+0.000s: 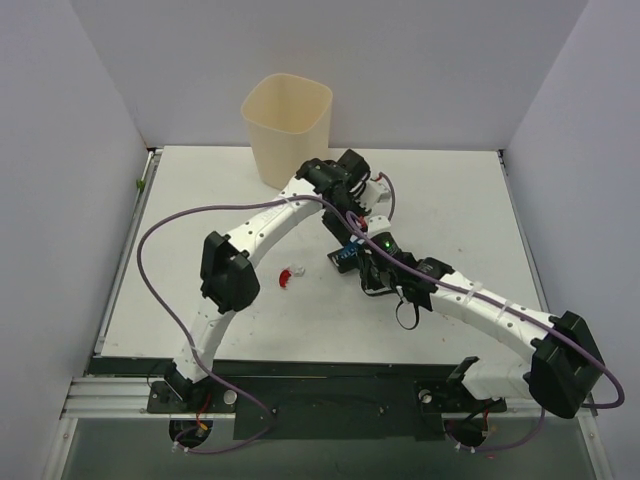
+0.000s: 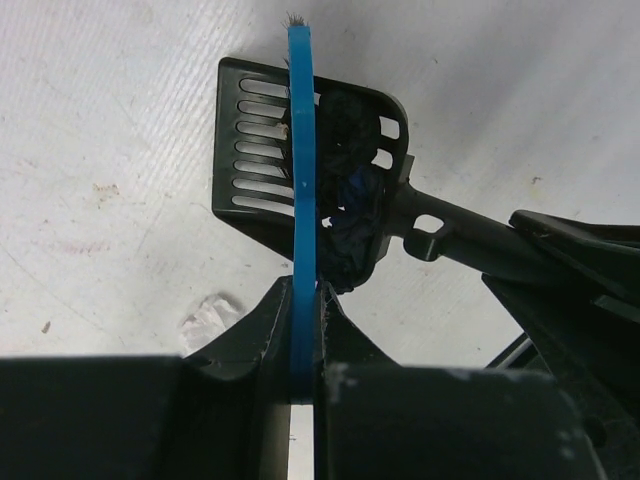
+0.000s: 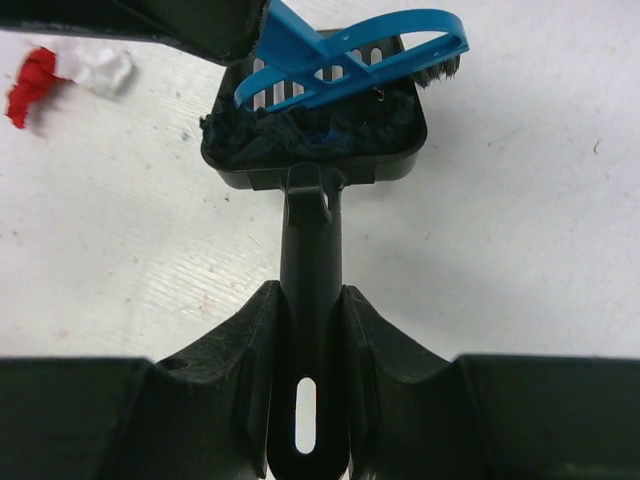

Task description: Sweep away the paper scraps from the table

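Note:
My right gripper (image 3: 308, 292) is shut on the long handle of the black slotted scoop (image 3: 312, 160), which is held above the table (image 1: 455, 205). Dark blue and black paper scraps (image 3: 300, 135) are piled inside the scoop. My left gripper (image 2: 303, 300) is shut on the blue brush (image 2: 302, 190). The brush reaches over the scoop, with its black bristles (image 3: 437, 70) at the pan's far edge. A red scrap (image 3: 30, 85) and a white scrap (image 3: 102, 72) lie on the table left of the scoop, and the red one (image 1: 288, 276) also shows from above.
A cream plastic bin (image 1: 287, 125) stands at the back of the table, just behind the left arm's wrist. Pale panels wall the table on three sides. Both arms cross near the table's middle, where the scoop (image 1: 345, 258) is held in the air.

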You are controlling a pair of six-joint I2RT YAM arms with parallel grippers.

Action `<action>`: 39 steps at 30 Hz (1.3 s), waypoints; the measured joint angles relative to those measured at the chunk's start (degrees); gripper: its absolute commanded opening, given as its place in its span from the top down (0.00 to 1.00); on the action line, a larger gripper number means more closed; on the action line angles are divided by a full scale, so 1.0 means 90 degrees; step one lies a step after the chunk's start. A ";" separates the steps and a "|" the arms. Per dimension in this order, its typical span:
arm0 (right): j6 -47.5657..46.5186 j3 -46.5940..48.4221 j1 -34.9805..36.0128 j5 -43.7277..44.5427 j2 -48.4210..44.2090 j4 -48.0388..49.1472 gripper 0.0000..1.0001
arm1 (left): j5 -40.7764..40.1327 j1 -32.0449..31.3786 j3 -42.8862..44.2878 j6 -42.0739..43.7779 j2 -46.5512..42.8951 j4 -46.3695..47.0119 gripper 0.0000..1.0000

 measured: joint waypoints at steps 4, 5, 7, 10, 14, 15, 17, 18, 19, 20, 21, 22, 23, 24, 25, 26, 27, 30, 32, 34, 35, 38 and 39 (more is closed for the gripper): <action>-0.0070 -0.0194 0.0102 0.0080 -0.0216 0.0474 1.00 | 0.0192 0.0223 -0.0410 -0.0233 -0.0352 0.0124 1.00; -0.0087 -0.0248 0.0114 0.0097 -0.0250 0.0563 1.00 | 0.0189 0.0253 -0.0420 -0.0270 -0.0391 0.0121 1.00; -0.0090 -0.0374 0.0143 0.0148 -0.0328 0.0682 1.00 | 0.0182 0.0287 -0.0430 -0.0386 -0.0461 0.0136 1.00; -0.0039 -0.0651 0.0170 0.0194 -0.0376 0.0624 1.00 | 0.0051 0.0362 -0.0605 -0.0624 -0.0787 0.0274 1.00; 0.0002 -0.0884 0.0248 0.0209 -0.0372 0.0500 1.00 | -0.0403 0.0418 -0.0916 -0.0784 -0.1569 0.0636 1.00; 0.0005 -0.0884 0.0282 0.0248 -0.0372 0.0517 1.00 | -0.0529 0.0425 -0.0962 -0.0806 -0.1773 0.0699 1.00; 0.0007 -0.0884 0.0323 0.0291 -0.0372 0.0527 1.00 | -0.0772 0.0423 -0.0993 -0.0826 -0.2118 0.0804 1.00; 0.0007 -0.0886 0.0342 0.0304 -0.0372 0.0529 1.00 | -0.0877 0.0423 -0.0993 -0.0831 -0.2246 0.0850 1.00; 0.0010 -0.0886 0.0362 0.0323 -0.0372 0.0534 1.00 | -0.0969 0.0423 -0.0996 -0.0835 -0.2348 0.0891 1.00; 0.0010 -0.0886 0.0376 0.0338 -0.0372 0.0537 1.00 | -0.1056 0.0423 -0.1003 -0.0848 -0.2421 0.0920 1.00; 0.0010 -0.0889 0.0393 0.0352 -0.0372 0.0539 1.00 | -0.1137 0.0420 -0.1018 -0.0857 -0.2465 0.0945 1.00; 0.0010 -0.0894 0.0413 0.0359 -0.0372 0.0559 1.00 | -0.1234 0.0420 -0.1054 -0.0867 -0.2494 0.0964 1.00; 0.0012 -0.0906 0.0427 0.0367 -0.0372 0.0585 1.00 | -0.1304 0.0420 -0.1098 -0.0872 -0.2509 0.0984 1.00; 0.0010 -0.0930 0.0447 0.0386 -0.0372 0.0622 1.00 | -0.1389 0.0430 -0.1185 -0.0913 -0.2518 0.1015 1.00; 0.0012 -0.0954 0.0454 0.0391 -0.0372 0.0646 1.00 | -0.1443 0.0452 -0.1302 -0.0962 -0.2533 0.1052 1.00; 0.0015 -0.0988 0.0471 0.0408 -0.0374 0.0675 1.00 | -0.1498 0.0481 -0.1455 -0.1027 -0.2545 0.1095 1.00; 0.0019 -0.1022 0.0481 0.0415 -0.0379 0.0702 1.00 | -0.1542 0.0532 -0.1622 -0.1100 -0.2569 0.1134 1.00; 0.0034 -0.1173 0.0486 0.0461 -0.0474 0.0823 1.00 | -0.1600 0.0782 -0.2203 -0.1328 -0.2691 0.1353 1.00; 0.0036 -0.1253 0.0498 0.0495 -0.0568 0.0867 1.00 | -0.1678 0.1015 -0.2708 -0.1489 -0.2907 0.1535 1.00; 0.0034 -0.1324 0.0529 0.0554 -0.0656 0.0906 1.00 | -0.1775 0.1207 -0.3174 -0.1632 -0.3191 0.1712 1.00; 0.0034 -0.1350 0.0546 0.0576 -0.0682 0.0933 1.00 | -0.1853 0.1316 -0.3483 -0.1741 -0.3427 0.1872 1.00; 0.0027 -0.1494 0.0631 0.0670 -0.0816 0.1078 1.00 | -0.1967 0.1554 -0.4197 -0.1972 -0.4107 0.2239 1.00; 0.0019 -0.1537 0.0661 0.0695 -0.0867 0.1098 1.00 | -0.1991 0.1600 -0.4337 -0.2018 -0.4284 0.2305 1.00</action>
